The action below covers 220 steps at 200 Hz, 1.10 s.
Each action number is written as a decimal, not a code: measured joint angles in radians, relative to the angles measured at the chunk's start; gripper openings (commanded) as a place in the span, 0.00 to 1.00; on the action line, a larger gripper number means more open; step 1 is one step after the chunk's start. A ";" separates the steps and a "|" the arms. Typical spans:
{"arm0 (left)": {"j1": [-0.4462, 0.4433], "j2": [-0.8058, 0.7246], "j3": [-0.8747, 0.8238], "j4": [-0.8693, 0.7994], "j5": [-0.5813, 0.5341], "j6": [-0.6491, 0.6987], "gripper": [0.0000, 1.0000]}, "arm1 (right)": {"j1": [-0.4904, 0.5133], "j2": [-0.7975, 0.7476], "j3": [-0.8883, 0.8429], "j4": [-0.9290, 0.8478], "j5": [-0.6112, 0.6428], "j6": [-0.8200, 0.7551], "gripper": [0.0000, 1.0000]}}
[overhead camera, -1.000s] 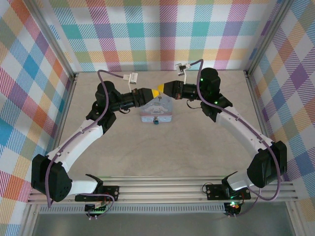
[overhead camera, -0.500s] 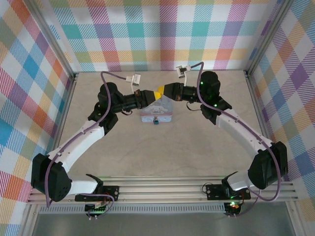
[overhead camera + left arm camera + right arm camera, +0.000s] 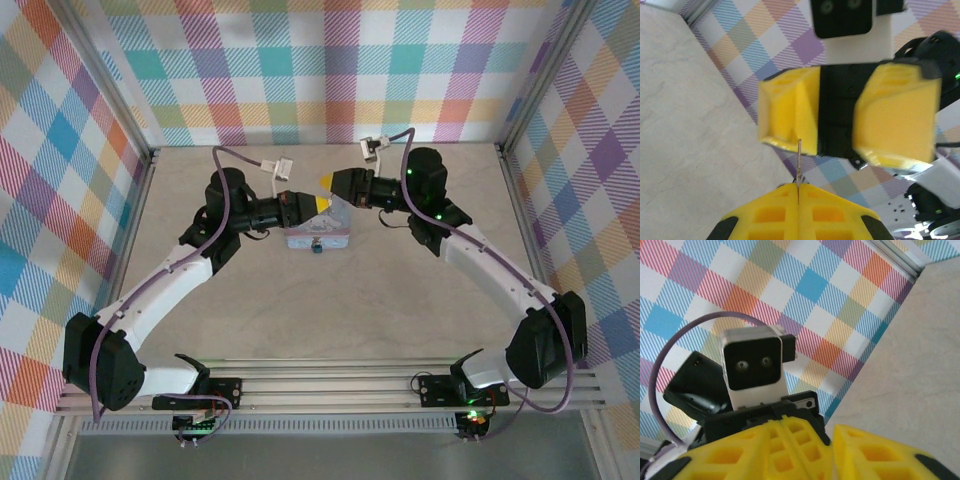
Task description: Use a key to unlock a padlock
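The two arms bow outward from their bases, elbows out to the sides, and their forearms come in until the wrists face each other almost nose to nose over the middle of the surface [image 3: 330,330].

The left claw [image 3: 319,203] points across toward its partner with its yellow fingers pressed flat together. A thin metal key [image 3: 799,162] is pinched in the seam between them, and its blade sticks straight out past the tips.

The right claw [image 3: 327,182] sits just beyond and slightly to the far side of the left one, aimed back at it. Seen from the left wrist, its two yellow fingers [image 3: 788,112] stand clearly apart with a dark gap between them, and nothing is gripped there. The tip of the key reaches the edge of one of those fingers; I can't tell whether it actually touches.

Beneath both claws lies a pale blue printed tin [image 3: 318,232]. The padlock [image 3: 316,247], a tiny dark thing with a bluish spot, sits at the tin's near edge, on the arm-base side of the claws and apart from both.
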<state>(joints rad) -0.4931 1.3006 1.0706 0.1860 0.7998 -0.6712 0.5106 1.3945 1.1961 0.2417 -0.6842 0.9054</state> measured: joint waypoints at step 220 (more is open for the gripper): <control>-0.112 -0.097 0.225 -0.573 -0.492 0.618 0.00 | -0.006 0.109 0.203 -0.409 0.012 0.158 0.41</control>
<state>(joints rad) -0.6052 1.2037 1.2953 -0.3874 0.3077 -0.0532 0.5045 1.5036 1.3991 -0.1669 -0.6720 1.0634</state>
